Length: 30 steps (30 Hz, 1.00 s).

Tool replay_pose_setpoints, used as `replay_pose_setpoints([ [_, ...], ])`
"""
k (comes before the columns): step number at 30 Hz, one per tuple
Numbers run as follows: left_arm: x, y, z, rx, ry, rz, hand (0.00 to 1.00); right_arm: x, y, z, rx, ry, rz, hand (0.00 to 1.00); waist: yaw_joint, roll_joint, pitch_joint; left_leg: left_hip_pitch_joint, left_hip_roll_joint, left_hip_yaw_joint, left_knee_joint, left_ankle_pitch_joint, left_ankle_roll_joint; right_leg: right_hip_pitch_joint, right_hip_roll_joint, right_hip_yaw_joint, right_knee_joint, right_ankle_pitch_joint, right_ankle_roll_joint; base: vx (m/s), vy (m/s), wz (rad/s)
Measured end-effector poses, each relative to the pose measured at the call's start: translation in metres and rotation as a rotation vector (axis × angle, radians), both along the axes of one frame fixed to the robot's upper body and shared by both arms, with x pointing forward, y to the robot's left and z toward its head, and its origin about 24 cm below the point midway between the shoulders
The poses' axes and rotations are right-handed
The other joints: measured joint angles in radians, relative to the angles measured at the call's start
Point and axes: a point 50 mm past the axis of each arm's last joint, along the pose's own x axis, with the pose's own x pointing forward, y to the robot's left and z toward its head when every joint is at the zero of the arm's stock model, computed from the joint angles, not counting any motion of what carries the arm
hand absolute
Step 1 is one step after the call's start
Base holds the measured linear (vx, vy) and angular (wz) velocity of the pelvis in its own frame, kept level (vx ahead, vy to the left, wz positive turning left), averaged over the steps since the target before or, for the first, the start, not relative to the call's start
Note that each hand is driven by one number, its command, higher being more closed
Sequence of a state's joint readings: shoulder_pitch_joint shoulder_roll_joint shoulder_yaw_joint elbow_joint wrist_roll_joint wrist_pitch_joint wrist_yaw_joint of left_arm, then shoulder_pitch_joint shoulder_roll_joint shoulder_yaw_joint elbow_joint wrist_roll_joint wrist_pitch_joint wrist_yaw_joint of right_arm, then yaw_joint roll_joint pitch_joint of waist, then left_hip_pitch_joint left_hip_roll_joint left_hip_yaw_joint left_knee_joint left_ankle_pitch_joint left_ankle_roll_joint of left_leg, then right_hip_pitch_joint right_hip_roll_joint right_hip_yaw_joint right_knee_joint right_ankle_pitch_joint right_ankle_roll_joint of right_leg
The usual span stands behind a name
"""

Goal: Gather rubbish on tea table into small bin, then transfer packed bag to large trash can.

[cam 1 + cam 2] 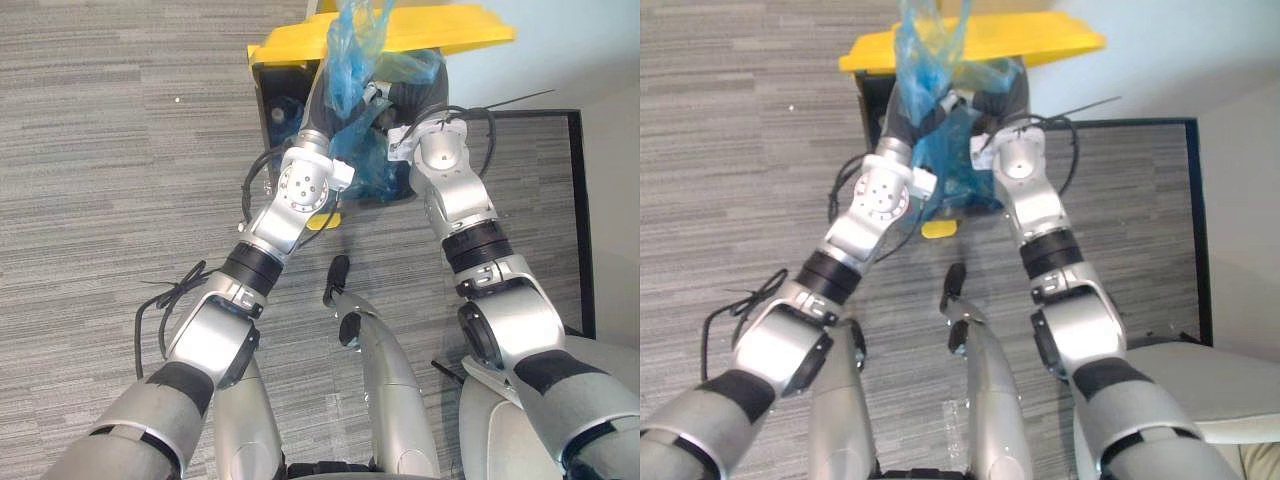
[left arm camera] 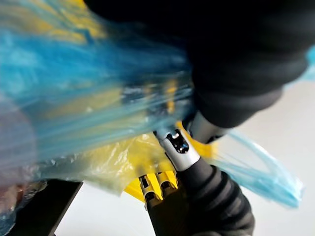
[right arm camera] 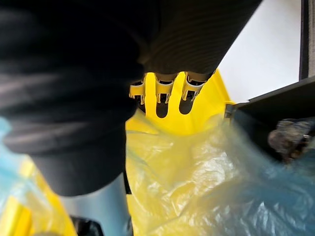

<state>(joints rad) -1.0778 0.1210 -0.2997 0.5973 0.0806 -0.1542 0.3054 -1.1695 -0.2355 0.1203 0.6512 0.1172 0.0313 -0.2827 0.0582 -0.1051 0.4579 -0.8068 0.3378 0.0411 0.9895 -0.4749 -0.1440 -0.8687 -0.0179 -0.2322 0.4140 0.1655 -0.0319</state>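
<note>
Currently on record, head views first.

Blue plastic bag (image 1: 352,70): translucent, crumpled, bulging. Sits high between the two hands, over the open top of the large trash can (image 1: 275,105). Rises with its gathered top across the yellow lid (image 1: 450,25); hangs with its lower bulge inside the black body, near the yellow pedal (image 1: 325,219) at the can's foot. Already partly inside the can.

Left hand (image 1: 317,100): dark ribbed cover against the bag's left side, reached forward from the lower left. Buried in blue film past the cover; clamped on the bag or merely pushing it, cannot tell.

Right hand (image 1: 415,88): dark cover against the bag's right side, just beside the left hand, bag between. From its own wrist, aimed at the yellow lid with film spread below; hold on the bag likewise not readable.

Large trash can: black box body, yellow lid wider than the body. Stands on grey striped carpet (image 1: 100,150), close to a white wall (image 1: 590,50).

Left wrist view, extra: blue film streaked across yellow, right up against the dark cover.

Right wrist view, extra: dark can wall (image 3: 266,118) partly behind the film; blurred crumpled grey lump (image 3: 290,140) against that wall, nature not clear.

Black strip (image 1: 583,220): lies on the floor to the right of the right arm, turns a corner well to the right of the can.
</note>
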Motion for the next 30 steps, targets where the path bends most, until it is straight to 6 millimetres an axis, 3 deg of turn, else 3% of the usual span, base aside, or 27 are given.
replay_pose_setpoints([
  [3,0.005,0.004,-0.004,-0.005,0.034,0.029,0.00,0.001,0.001,0.006,-0.001,-0.008,-0.003,0.00,-0.005,0.000,0.000,-0.002,0.002,0.002,0.004,0.000,0.000,-0.002,0.001,0.002,-0.001,0.003,0.000,-0.05,-0.056,-0.04],
  [6,0.026,0.030,-0.050,0.014,0.289,0.176,0.00,0.002,0.003,0.015,0.002,-0.015,-0.006,0.00,-0.022,0.009,0.017,-0.001,0.001,0.004,0.002,-0.001,0.000,-0.003,0.004,0.002,-0.002,0.004,-0.001,-0.03,-0.044,-0.03],
  [8,0.026,0.034,-0.058,0.019,0.313,0.191,0.00,0.001,0.004,0.020,0.003,-0.028,-0.004,0.00,-0.023,0.010,0.028,0.000,0.001,0.005,0.001,0.000,0.000,-0.003,0.004,0.003,-0.001,0.005,-0.004,-0.01,-0.019,-0.02],
  [17,0.022,0.025,-0.052,0.048,0.269,0.166,0.00,0.000,0.004,0.025,0.015,-0.044,-0.002,0.00,-0.026,0.010,0.048,0.032,-0.013,0.010,-0.009,0.005,-0.009,0.014,-0.001,0.018,0.014,0.009,-0.015,0.00,-0.007,0.00],
  [25,0.018,0.025,-0.069,0.055,0.304,0.163,0.00,-0.001,0.007,0.024,-0.011,-0.049,-0.010,0.00,-0.026,0.016,0.043,0.085,-0.017,0.019,-0.041,0.004,0.001,0.067,-0.001,0.023,-0.020,0.009,-0.013,-0.05,-0.038,0.02],
  [30,0.018,0.024,-0.070,0.057,0.304,0.159,0.00,0.000,0.012,0.020,-0.008,-0.031,0.000,0.00,-0.028,0.017,0.042,0.120,-0.016,0.034,-0.068,0.016,-0.015,0.087,0.002,0.024,-0.032,0.015,-0.019,0.00,-0.046,-0.07],
])
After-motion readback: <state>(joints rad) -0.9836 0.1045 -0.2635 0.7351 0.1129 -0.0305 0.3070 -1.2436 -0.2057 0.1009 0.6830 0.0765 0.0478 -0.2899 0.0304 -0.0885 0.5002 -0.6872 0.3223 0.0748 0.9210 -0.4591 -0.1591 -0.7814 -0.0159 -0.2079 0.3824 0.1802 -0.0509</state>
